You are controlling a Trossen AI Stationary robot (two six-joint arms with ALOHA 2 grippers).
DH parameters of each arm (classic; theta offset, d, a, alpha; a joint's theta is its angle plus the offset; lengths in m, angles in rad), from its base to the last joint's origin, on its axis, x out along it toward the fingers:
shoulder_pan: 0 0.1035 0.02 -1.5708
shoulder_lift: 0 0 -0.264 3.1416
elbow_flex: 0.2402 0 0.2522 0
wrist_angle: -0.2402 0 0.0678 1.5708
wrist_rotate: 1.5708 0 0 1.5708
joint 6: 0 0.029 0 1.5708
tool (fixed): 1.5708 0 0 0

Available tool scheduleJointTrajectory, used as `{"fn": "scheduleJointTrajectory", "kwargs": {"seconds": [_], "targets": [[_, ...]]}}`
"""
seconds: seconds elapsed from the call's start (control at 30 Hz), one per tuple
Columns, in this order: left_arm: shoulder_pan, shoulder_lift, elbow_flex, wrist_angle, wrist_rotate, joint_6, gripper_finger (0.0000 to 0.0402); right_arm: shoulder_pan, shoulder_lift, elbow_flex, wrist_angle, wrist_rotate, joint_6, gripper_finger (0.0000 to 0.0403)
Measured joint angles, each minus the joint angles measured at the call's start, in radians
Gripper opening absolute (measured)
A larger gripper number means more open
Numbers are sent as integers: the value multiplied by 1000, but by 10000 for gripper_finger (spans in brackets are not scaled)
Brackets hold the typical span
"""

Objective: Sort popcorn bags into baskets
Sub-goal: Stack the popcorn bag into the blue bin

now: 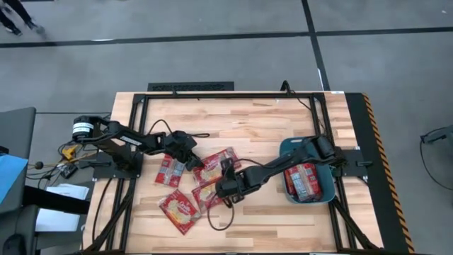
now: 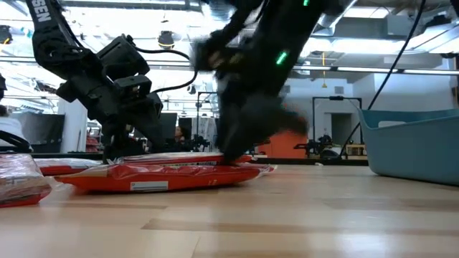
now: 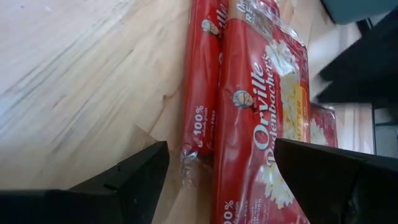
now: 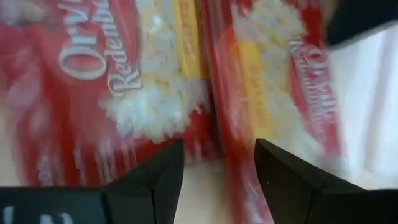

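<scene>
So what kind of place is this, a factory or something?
More likely a robotics lab or test workshop: a wooden table on a bare concrete floor, with equipment racks and ceiling strip lights behind. Two arms sort popcorn bags into a teal basket.

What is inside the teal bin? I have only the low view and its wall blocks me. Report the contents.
Observer: The high view shows the teal-blue rounded plastic bin holding flat red foil popcorn packets, at least two, side by side.
Operator: Now give me the right gripper's fingers. It is a blur here.
Observer: In the right wrist view the right gripper has its fingers open above the edge where two loose packets meet.
Operator: Report the left one.
Observer: The left wrist view shows the left gripper open too, with a long red packet showing between its fingers.
</scene>
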Motion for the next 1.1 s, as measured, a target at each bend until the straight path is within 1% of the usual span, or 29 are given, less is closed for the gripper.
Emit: {"fn": "scheduleJointTrajectory", "kwargs": {"seconds": [0.07, 0.13, 0.2, 0.27, 0.4, 0.5, 0.57, 0.63, 0.87, 0.9, 1.0, 1.1], "targets": [[-3, 11, 3, 0, 0, 0, 290, 0, 9, 0, -22, 50, -8, 216], [-5, 15, 4, 3, 3, 0, 290, -7, 22, 6, 30, 67, -18, 210], [-8, 25, 10, 4, 2, 1, 290, -13, 31, 7, 13, 84, -31, 203], [-10, 27, 15, 4, 8, 9, 290, -21, 50, 13, 39, 93, -35, 197], [-16, 38, 26, 7, 14, 19, 290, -34, 53, 13, 53, 92, -35, 185], [-17, 46, 32, 6, 19, 26, 290, -39, 50, 13, 60, 113, -22, 171], [-18, 48, 32, 8, 19, 27, 290, -39, 50, 12, 61, 115, -21, 155], [-18, 48, 32, 9, 21, 31, 290, -39, 50, 20, 47, 117, -21, 129], [-18, 49, 32, 14, 29, 32, 290, -39, 50, 66, 30, 117, -18, 17], [-18, 49, 32, 15, 33, 32, 290, -38, 50, 80, 18, 117, -18, 11], [-18, 45, 32, 15, 49, 36, 290, -39, 50, 130, -42, 117, 2, 14], [-7, 35, 31, 27, 104, 36, 291, -38, 50, 171, -130, 114, 38, 8]]}}
